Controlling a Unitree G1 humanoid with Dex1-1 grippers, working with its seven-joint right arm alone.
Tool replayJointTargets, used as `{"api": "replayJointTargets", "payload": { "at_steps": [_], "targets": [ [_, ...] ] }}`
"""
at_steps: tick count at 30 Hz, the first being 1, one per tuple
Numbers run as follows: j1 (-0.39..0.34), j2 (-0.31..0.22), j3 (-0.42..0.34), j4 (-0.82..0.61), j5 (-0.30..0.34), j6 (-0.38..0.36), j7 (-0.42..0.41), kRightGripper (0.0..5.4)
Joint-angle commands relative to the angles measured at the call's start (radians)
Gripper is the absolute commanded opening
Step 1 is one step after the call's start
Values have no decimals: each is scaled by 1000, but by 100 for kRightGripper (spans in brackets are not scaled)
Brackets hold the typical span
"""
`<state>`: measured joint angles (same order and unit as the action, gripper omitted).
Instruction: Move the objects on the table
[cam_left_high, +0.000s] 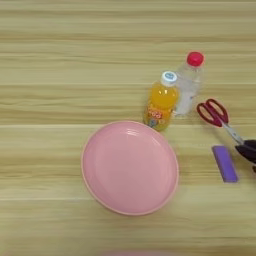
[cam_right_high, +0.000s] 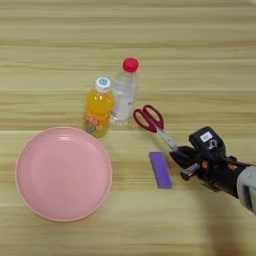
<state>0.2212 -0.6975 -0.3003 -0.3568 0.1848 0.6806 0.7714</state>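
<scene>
Low from the right comes the right arm (cam_right_high: 245, 185) — jaws pinching the scissors (cam_right_high: 155, 124) by their blades.

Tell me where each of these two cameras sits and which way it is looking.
Left eye view: on the head, looking down on the wooden table; only black fingertips show at the right edge.
Right eye view: same head, aimed slightly further right; the black two-fingered right gripper and silver forearm show.
Shared: round pink plate, red-handled scissors, purple block.

The right arm (cam_right_high: 245, 186) reaches in from the right edge — its black end effector (cam_right_high: 181, 161) low over the table.
</scene>
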Motion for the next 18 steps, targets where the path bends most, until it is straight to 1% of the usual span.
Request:
{"api": "replayJointTargets", "payload": {
  "at_steps": [1,2,7,9,14,18],
  "targets": [
    [-90,-31,1,48,-26,-59,-49,68],
    [-103,-27,11,67,-32,-62,-58,68],
    [-164,-7,73,205,-104,-127,-128,68],
    [-177,1,85,253,-114,-145,-137,68],
    [-176,-2,101,325,-142,-183,-149,68],
    [-164,-3,111,348,-153,-198,-150,67]
  ]
}}
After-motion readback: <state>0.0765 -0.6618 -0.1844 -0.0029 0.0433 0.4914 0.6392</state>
